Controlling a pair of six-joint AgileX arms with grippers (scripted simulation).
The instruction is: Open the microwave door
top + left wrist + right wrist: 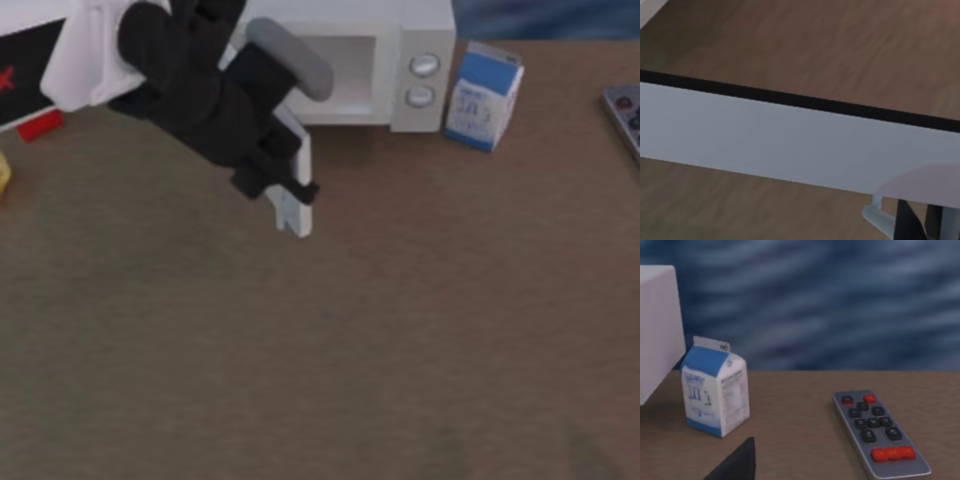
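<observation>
One black left gripper point(290, 190) clamps the free edge of the flat white microwave door point(297, 180), swung well out from the small white boxy microwave point(400, 60) behind it, and I judge a straight pull could slip the thin panel free.

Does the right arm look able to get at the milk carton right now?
Probably yes. The milk carton stands in the open beside the microwave, with bare table before it in the right wrist view; the remote lies off to one side.
</observation>
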